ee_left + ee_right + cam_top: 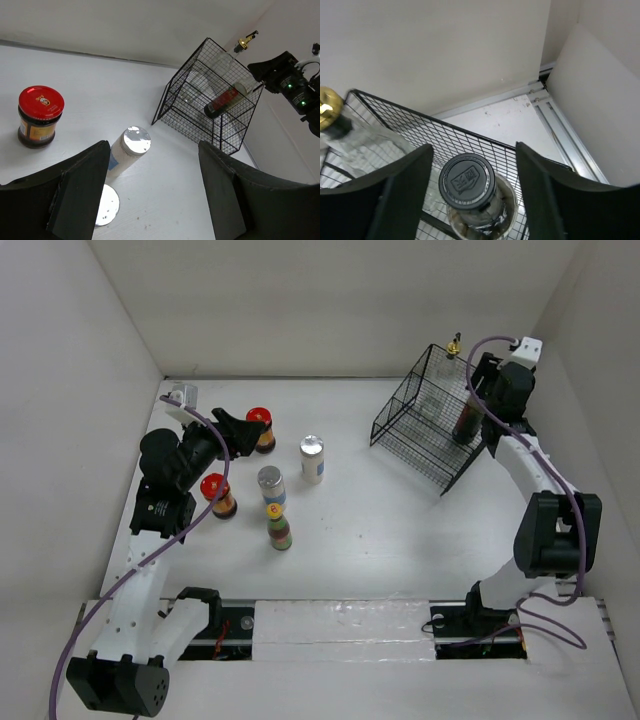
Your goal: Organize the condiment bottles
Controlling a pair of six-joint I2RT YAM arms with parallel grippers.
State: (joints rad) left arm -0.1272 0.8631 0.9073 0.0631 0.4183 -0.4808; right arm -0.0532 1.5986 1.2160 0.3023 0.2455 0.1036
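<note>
Two red-capped dark jars [260, 428] [217, 495], two silver-lidded jars [312, 458] [270, 483] and the yellow-capped green bottle [278, 526] stand on the table at the left. My left gripper [240, 430] is open and empty beside the far red-capped jar [41, 116], with a silver-lidded jar [129, 150] ahead of it. The tall clear gold-topped bottle [440, 380] and the red-labelled dark bottle [465, 420] stand in the black wire basket [405, 430]. My right gripper [476, 195] is open, its jaws either side of the dark bottle's black cap [467, 181] with gaps.
The basket is tilted at the far right near the back and right walls. A metal rail [560, 130] runs along the floor by the right wall. White walls enclose the table on three sides.
</note>
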